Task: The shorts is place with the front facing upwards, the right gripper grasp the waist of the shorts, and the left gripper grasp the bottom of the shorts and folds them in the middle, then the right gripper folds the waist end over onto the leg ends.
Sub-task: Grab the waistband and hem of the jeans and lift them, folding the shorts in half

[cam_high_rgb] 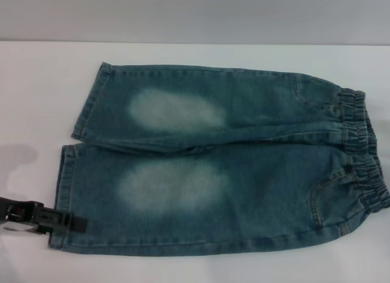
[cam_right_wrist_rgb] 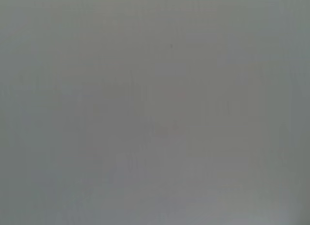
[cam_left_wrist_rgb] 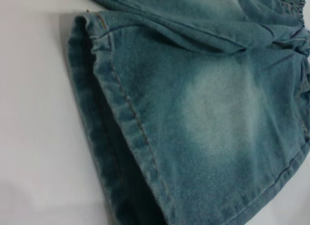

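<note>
shorts [cam_high_rgb: 231,167]: flat on white table [cam_high_rgb: 36,100], waist [cam_high_rgb: 365,155] right
left gripper [cam_high_rgb: 73,222]: at near leg's hem [cam_high_rgb: 61,197], grip can't tell
right gripper: unseen

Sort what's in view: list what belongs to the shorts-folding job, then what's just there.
Job:
- shorts, flat, front up
- waist
- leg ends
- left end effector, at the nearer leg's hem corner

Just there:
- white table; nothing else lies on it

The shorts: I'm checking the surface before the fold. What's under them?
The shorts lie flat on a white table, the left gripper at the near cuff. Anything beneath the denim is covered.
</note>
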`<state>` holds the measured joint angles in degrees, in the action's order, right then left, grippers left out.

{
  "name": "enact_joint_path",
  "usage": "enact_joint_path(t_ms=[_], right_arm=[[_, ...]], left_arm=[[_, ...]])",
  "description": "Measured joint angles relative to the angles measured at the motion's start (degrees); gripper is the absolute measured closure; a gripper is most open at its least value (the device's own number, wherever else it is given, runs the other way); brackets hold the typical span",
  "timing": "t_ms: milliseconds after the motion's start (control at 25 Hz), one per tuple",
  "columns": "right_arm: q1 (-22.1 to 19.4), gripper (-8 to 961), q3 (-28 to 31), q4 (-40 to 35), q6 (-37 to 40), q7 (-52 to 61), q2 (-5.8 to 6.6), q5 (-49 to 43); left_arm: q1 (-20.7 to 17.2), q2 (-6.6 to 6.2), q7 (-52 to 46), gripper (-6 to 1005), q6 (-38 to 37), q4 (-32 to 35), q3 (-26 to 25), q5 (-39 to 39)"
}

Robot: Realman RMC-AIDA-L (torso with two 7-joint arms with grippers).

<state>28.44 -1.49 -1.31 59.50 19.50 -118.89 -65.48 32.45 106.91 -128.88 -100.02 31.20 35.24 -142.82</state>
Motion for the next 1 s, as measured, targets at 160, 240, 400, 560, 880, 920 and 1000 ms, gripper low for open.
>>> enact_joint_path(t_ms=[160,240,400,560,880,920,1000], right_arm=[[0.0,204,0.0,0.0,0.0,0.0,-0.02,0.0],[0.0,204,0.0,0.0,0.0,0.0,-0.03,0.0],[0.0,204,0.0,0.0,0.0,0.0,-0.03,0.1],[-0.1,204,0.0,0.0,0.0,-0.1,-0.03,0.2],[-0.3,205,0.1,0.0,0.0,-0.3,-0.03,0.4],[-0.3,205,0.2,0.0,0.0,-0.3,-0.03,0.4],[-0.3,205,0.2,0.0,0.0,-0.3,-0.03,0.4]], left_arm=[[-0.2,-0.04,0.4,168,0.5,0.0,0.1,-0.2],[-0.2,-0.04,0.4,168,0.5,0.0,0.1,-0.2],[-0.3,-0.04,0.7,190,0.8,0.2,1.1,-0.2],[-0.3,-0.05,0.8,286,1.4,0.5,1.4,-0.2],[-0.4,-0.04,0.8,501,1.9,0.8,1.3,-0.2],[-0.3,-0.04,0.8,528,1.9,0.7,1.5,-0.2],[-0.3,0.21,0.6,626,2.0,0.8,2.0,-0.2]])
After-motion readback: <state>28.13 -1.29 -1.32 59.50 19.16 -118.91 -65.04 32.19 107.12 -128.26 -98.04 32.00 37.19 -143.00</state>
